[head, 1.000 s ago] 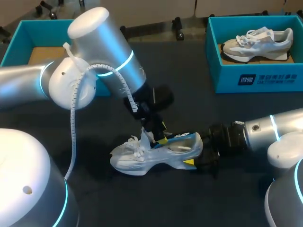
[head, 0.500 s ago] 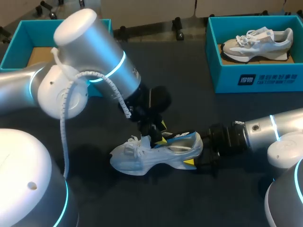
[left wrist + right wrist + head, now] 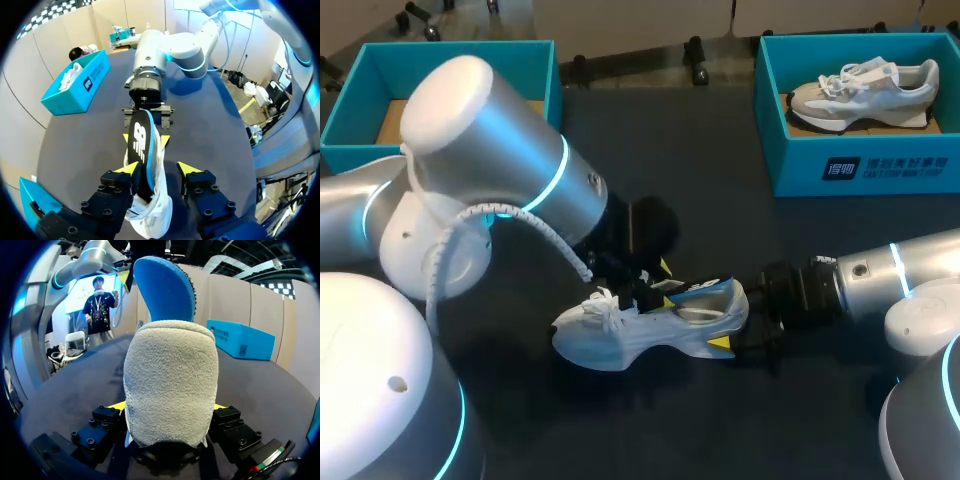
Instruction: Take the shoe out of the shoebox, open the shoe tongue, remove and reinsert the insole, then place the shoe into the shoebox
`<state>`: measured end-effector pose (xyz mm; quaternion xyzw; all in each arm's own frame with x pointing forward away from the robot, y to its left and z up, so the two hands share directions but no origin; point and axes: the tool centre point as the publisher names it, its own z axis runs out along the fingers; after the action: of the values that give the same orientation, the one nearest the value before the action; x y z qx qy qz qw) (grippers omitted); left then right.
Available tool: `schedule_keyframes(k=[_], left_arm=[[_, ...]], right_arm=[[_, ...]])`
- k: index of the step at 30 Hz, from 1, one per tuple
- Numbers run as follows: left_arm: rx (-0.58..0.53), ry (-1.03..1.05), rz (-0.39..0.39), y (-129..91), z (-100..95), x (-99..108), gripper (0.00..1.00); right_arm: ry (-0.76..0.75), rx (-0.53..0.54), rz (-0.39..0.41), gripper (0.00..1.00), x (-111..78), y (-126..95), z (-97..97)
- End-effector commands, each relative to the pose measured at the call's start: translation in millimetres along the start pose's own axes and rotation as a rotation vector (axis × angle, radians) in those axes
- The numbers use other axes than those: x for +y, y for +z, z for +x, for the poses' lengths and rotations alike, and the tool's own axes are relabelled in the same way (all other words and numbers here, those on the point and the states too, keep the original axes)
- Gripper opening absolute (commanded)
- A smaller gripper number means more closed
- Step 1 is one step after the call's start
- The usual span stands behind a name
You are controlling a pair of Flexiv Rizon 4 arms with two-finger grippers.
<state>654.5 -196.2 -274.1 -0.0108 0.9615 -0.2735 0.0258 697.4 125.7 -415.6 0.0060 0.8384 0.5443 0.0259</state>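
Over the last second the left arm (image 3: 490, 190) swings toward 9 o'clock. The left hand (image 3: 160, 169) rises a little but stays at the shoe's throat, by the laces. The insole (image 3: 140, 145) stays at about the same height. Its front end now lies inside the shoe, while its blue-edged heel end stands up above the heel collar. The shoe has not shifted on the desk (image 3: 700, 200), and the right hand (image 3: 732, 325) keeps its place. This looks like the reinsertion under way but not finished. The raised heel end probably has to be pressed flat before the shoe can go into a box.

The left hand's fingers stand wide, straddling the shoe's upper. One tip lies against the insole's edge and the other is apart from it, so the hand seems to pinch nothing. The right hand comes in at 3 o'clock of the shoe and is clamped on the heel from both sides, steadying it.

Nearest, at mid-desk, is one shoe on its sole with its toe toward 9 o'clock. One insole sits partly inside it, and two hands are at work on it. Farther back stand two teal boxes. The left shoebox (image 3: 545, 70) is at 10 o'clock of the shoe and shows a brown floor. The right shoebox (image 3: 865, 165) is at 2 o'clock and holds a second shoe (image 3: 865, 92). That makes two shoes, two boxes and one insole.
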Motion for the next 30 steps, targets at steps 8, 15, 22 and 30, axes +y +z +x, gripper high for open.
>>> schedule_keyframes(k=[8, 15, 22, 30], left_arm=[[-0.083, 0.024, -0.016, 11, 11.0, -6, 0.45], [-0.112, 0.029, -0.026, 13, 12.2, -13, 0.21], [-0.142, 0.036, -0.030, 11, 14.1, -19, 0.00], [-0.157, 0.051, -0.025, -10, 20.6, -30, 0.00]], right_arm=[[0.000, -0.003, 0.004, 0.00, -3.2, 4, 3.2], [0.000, -0.003, 0.004, 0.00, -3.2, 4, 3.2], [0.000, -0.003, 0.004, 0.00, -3.2, 4, 3.2], [0.000, -0.003, 0.004, 0.00, -3.2, 4, 3.2]])
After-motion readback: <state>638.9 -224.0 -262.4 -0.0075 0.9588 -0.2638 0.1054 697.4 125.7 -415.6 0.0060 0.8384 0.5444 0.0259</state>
